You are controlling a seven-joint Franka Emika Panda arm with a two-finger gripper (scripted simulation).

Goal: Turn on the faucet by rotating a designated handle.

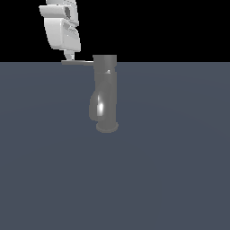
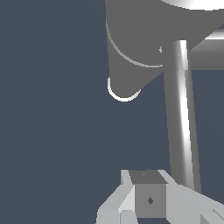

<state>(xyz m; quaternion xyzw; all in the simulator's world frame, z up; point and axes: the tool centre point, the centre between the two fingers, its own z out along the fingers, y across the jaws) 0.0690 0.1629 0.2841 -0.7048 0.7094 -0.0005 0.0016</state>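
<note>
- The pincer (image 2: 151, 197) fills the near edge of the wrist view; whether its jaws are apart or closed cannot be told.
- The handle (image 1: 77, 62) projects horizontally from the faucet (image 1: 105, 92) top toward the exterior view's left, its outer end beneath the pincer tip.
- The faucet stands upright on the bench (image 1: 179, 157).

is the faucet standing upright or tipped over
Upright: the faucet stands vertical on its round base, with the handle sticking out level from its top.
</note>
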